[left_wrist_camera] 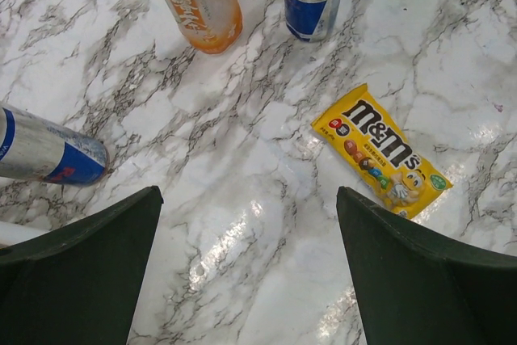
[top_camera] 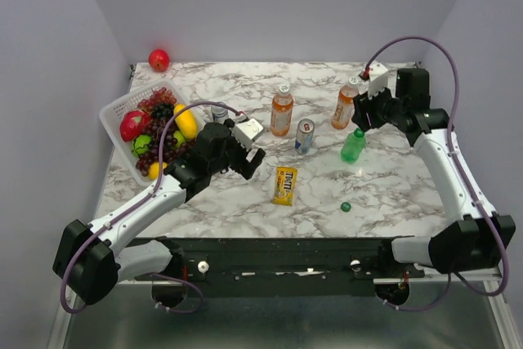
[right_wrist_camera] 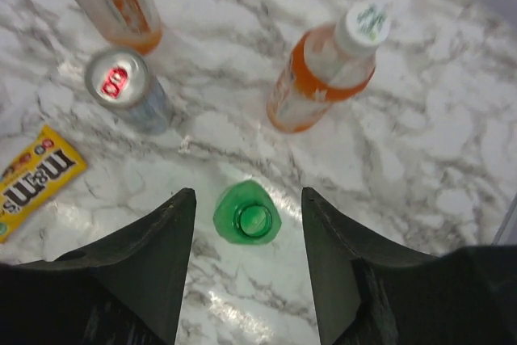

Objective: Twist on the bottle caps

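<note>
Two orange-drink bottles (top_camera: 281, 114) (top_camera: 344, 106) stand at mid-table, each with a white cap (top_camera: 283, 88) (top_camera: 353, 82) on top. The green bottle (top_camera: 353, 146) stands open, without a cap. The dark green cap (top_camera: 346, 207) lies on the marble in front of it. My right gripper (right_wrist_camera: 248, 191) is open and hovers above the green bottle's mouth (right_wrist_camera: 247, 219); it holds nothing. The capped orange bottle (right_wrist_camera: 321, 80) stands beyond it. My left gripper (left_wrist_camera: 246, 191) is open and empty over bare marble, with an orange bottle (left_wrist_camera: 198, 2) ahead of it.
An upright can (top_camera: 304, 135) stands between the bottles. Another can (left_wrist_camera: 50, 155) stands upright by my left gripper. A yellow M&M's pack (top_camera: 284, 185) lies mid-table. A white fruit basket (top_camera: 114, 112) is at the left, and a red apple (top_camera: 158, 60) sits by the back wall.
</note>
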You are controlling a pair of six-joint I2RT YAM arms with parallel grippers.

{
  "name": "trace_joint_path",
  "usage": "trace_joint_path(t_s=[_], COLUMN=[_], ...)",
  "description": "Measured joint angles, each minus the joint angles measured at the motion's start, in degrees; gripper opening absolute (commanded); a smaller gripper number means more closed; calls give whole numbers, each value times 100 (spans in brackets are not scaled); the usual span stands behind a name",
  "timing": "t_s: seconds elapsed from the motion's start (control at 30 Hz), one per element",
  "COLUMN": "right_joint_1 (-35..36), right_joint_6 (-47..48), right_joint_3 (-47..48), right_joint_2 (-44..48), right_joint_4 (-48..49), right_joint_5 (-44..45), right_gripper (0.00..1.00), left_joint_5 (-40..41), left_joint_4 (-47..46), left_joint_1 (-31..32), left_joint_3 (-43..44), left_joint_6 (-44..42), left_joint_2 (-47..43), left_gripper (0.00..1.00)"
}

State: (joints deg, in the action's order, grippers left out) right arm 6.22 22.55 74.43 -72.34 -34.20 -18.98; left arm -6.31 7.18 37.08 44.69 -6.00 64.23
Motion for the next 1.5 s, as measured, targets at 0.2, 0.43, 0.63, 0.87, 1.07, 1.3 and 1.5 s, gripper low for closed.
trace_joint_path(t_s=[0.2,0.43,0.63,0.87,1.07,1.3,1.5], right_joint_1=[-212,-221,-223,-221,-221,72,804], right_joint_6=[160,302,378,522,874,1290,1106], right_joint_3=[-437,-431,-431,-431,-348,800,1569], right_joint_2=[-852,-977,-1228,-1237,-807,-96,-267], right_joint_4=[-553,-579,-577,-584,-1285,-2312,-2485], right_joint_5=[236,286,223,-46,-595,-1910,-2422], right_gripper=[64,58,46,23,18,17,17], left_joint_5=[-98,-107,-149,-367,-898,-1823,-2391], left_joint_4=[-9,-7,-7,-7,-72,-557,-848], left_joint_1=[57,81,81,94,273,321,431], left_joint_3=[52,59,59,59,59,286,1134], left_joint_6=[-37,-111,-149,-323,-678,-796,-798], left_joint_2=[28,28,28,28,72,737,1425], left_gripper=[99,99,99,99,99,99,99])
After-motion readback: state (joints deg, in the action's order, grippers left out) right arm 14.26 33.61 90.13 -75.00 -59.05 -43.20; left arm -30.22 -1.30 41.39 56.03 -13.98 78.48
